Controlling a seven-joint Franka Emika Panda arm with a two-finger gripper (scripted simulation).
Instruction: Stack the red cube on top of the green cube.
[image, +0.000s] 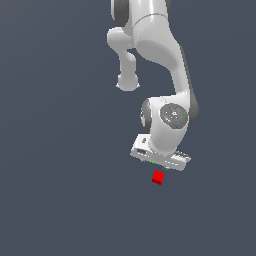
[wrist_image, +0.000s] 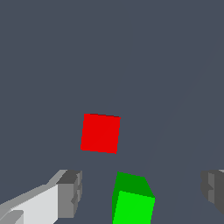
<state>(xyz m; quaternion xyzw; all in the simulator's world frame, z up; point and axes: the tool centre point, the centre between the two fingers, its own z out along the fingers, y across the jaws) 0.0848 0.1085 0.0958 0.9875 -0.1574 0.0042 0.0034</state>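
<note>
- While the arm hangs low over the worktop (image: 50, 200), its fingers (wrist_image: 70, 192) stand wide apart and hold nothing.
- Seen from the wrist, the green cube (wrist_image: 132, 202) sits between the fingers; the red cube (wrist_image: 100, 133) lies just beyond it, apart.
- From the exterior view, the red cube (image: 158, 177) shows just below the gripper (image: 160, 159); of the green one, barely a sliver.
- My worry: closing now would grab the green cube, the wrong one.
- Shifting towards the red cube could knock the green cube aside.
</note>
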